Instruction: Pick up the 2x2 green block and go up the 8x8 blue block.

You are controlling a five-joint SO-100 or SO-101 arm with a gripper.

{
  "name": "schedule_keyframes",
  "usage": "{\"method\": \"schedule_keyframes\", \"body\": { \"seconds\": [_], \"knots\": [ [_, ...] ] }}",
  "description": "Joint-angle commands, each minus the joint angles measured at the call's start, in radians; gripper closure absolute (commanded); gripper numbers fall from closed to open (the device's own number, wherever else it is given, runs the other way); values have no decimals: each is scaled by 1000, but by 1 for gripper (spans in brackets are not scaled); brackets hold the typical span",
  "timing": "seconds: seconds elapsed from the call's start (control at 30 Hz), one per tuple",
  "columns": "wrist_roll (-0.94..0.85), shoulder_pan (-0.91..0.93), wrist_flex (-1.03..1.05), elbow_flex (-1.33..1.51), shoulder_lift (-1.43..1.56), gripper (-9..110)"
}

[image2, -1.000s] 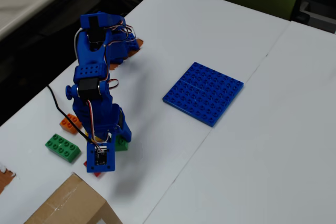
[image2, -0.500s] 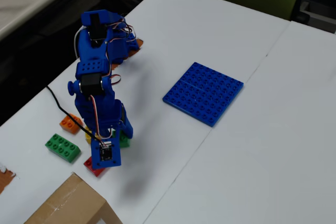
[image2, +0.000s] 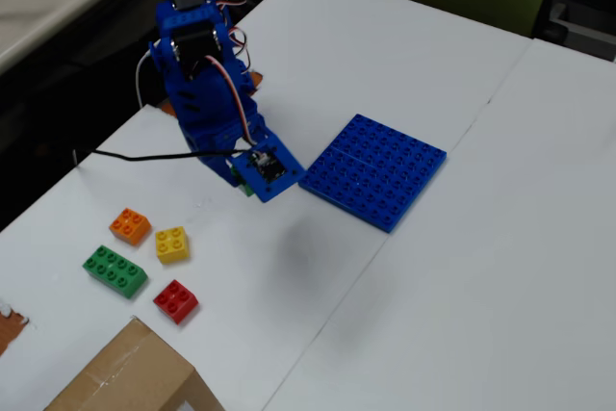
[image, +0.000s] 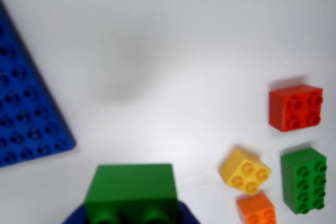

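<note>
— At the bottom edge of the wrist view, what does the gripper [image: 131,216] hold?
— The jaws clasp the small green brick [image: 131,184], which fills the lower middle; blue finger tips show on either side of it, cut off by the frame.
— Does the fixed view show that brick?
— Barely. A sliver of green [image2: 246,189] peeks out under the blue arm [image2: 202,74], raised off the table just left of the blue baseplate [image2: 373,170]. The fingers themselves are hidden behind the wrist camera mount.
— And the loose bricks?
— Both views show the red brick [image: 295,107], the yellow brick [image: 244,170], the orange brick [image: 256,209] and the long green brick [image: 303,180], grouped together well apart from the baseplate. The wrist view is blurred and cuts the baseplate [image: 26,108] off at its left edge.
— The surroundings?
— Both views show the white table; only the fixed view shows the rest: a cardboard box [image2: 130,377] at its near edge, a black cable [image2: 144,155], a dark floor beyond.
</note>
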Motion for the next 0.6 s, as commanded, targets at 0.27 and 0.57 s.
{"method": "schedule_keyframes", "body": {
  "seconds": [0.27,0.57],
  "knots": [
    [129,-339,31,40,262,100],
    [179,-548,23,-15,219,100]
  ]
}}
